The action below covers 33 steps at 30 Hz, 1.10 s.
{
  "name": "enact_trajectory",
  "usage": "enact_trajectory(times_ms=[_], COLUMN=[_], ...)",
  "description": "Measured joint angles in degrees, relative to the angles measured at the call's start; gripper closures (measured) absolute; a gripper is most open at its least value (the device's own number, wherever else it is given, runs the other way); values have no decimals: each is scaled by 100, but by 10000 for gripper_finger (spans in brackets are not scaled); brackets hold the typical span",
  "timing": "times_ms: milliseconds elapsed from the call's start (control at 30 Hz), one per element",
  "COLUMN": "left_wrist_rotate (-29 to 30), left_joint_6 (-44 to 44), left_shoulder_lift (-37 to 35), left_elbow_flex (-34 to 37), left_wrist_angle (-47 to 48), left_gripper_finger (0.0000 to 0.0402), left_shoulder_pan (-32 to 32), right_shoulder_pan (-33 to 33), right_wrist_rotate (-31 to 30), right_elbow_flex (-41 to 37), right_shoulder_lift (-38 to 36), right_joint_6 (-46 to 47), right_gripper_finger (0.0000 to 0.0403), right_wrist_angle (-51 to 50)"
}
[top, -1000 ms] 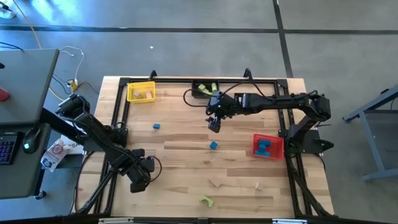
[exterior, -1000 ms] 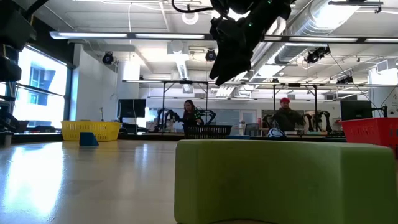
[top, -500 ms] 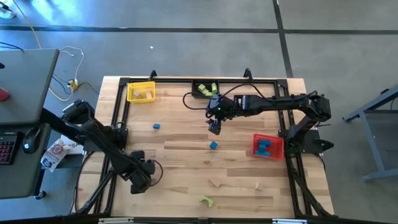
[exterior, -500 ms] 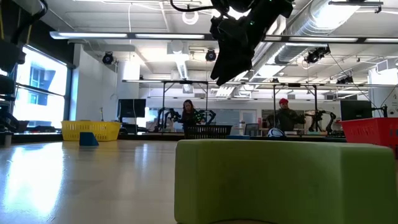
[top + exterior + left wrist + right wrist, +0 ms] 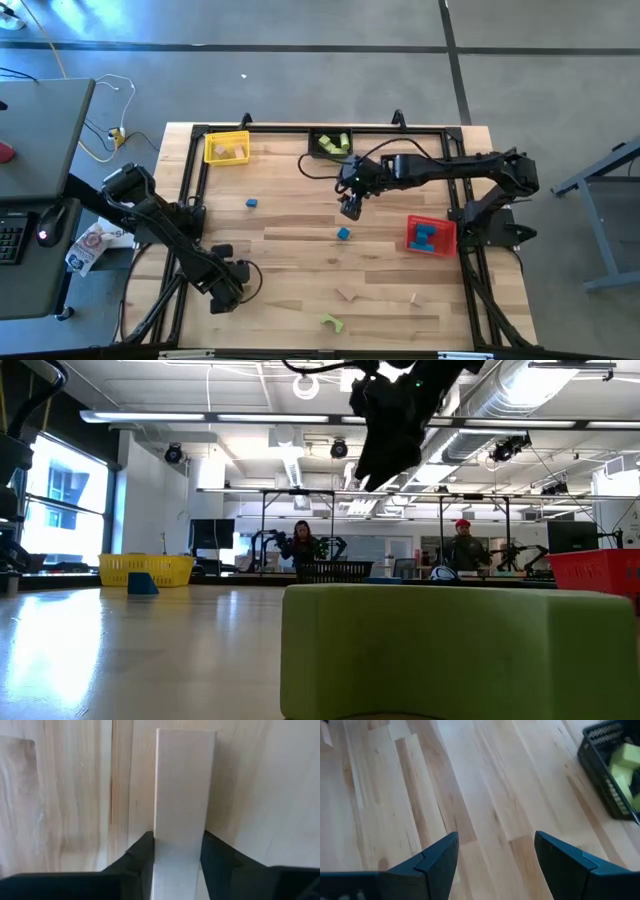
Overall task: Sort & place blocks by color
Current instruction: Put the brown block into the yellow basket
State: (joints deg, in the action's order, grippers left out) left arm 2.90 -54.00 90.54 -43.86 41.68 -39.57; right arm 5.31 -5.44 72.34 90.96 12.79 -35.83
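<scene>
My left gripper (image 5: 225, 296) is down at the table's near left, pointing down, shut on a tan wooden bar (image 5: 185, 785) that lies flat on the tabletop. Over the middle of the table my right gripper (image 5: 350, 207) hangs open with nothing between its fingers (image 5: 495, 865). Loose blocks rest flat on the table: two blue ones (image 5: 251, 202) (image 5: 343, 233), two tan ones (image 5: 347, 294) (image 5: 413, 298) and a green one (image 5: 331, 322), which fills the foreground of the low view (image 5: 440, 650). My left gripper pinches the tan bar by its two long sides (image 5: 160, 827), near one end, between its two fingers. The fingers come from above, pointing down, and lie across the bar. The bar lies flat on the table.
At the far edge stand a yellow bin (image 5: 226, 148) with tan blocks and a black bin (image 5: 330, 142) with green blocks. A red bin (image 5: 430, 236) with blue blocks sits at the right. People stand in the room behind the table (image 5: 462, 545).
My left gripper has sunk toward the table at the near left. My right gripper, still open, has drifted a little toward the table's right edge.
</scene>
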Motion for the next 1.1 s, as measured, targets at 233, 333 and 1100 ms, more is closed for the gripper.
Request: enact_trajectory(times_ms=[233,333,1100], left_wrist_rotate=[497,744,2941], left_joint_6=[220,265,2573], left_shoulder_lift=[4,-31,-1492], left_elbow_flex=[4,10,28], left_wrist_angle=[4,42,1455], left_gripper_finger=[304,304,304], left_shoulder_pan=[37,105,3328], right_shoulder_pan=[-524,-783,-2100], right_wrist_rotate=[-545,-647,-1635], right_elbow_flex=[2,2,-7], right_shoulder_lift=[-240,-264,-265], right_joint_6=[385,542,1291], right_gripper_finger=[156,156,156], right_wrist_angle=[-754,-1057,-1520])
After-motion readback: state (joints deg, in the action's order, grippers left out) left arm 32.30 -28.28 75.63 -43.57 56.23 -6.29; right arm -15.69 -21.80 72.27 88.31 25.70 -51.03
